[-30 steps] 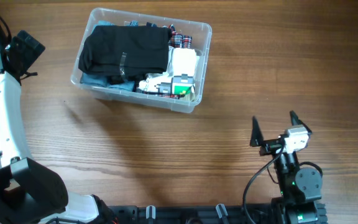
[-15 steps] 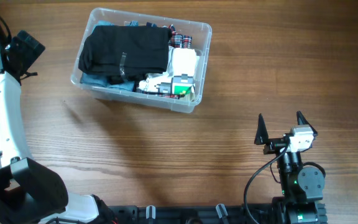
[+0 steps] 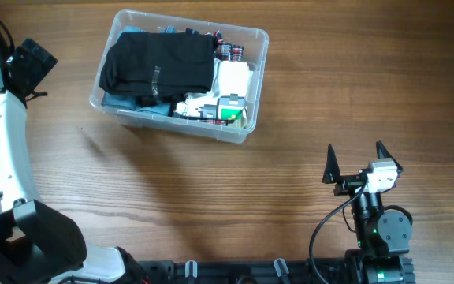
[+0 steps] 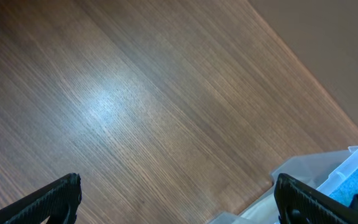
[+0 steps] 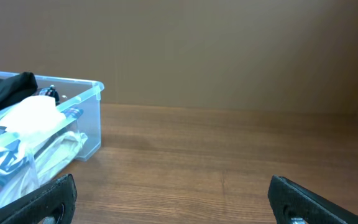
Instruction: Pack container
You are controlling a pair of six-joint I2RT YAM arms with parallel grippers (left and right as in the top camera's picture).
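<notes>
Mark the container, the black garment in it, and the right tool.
container (image 3: 181, 124), overhead view, on its near wall
black garment (image 3: 160, 65), overhead view, middle of the cloth
right tool (image 3: 354, 150), overhead view, midway between its fingertips

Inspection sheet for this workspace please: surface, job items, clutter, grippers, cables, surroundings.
Surface: wooden table, no spills or damage seen.
Job's things: clear container at upper left of centre, filled; black cloth on top, white packets at its right end.
Clutter: nothing seen outside the container.
Grippers: left gripper open, empty, beside the container; right gripper open, empty, well away at front right.
Cables: black cable looping by the right arm's base.
Surroundings: plain brown wall behind the table.
</notes>
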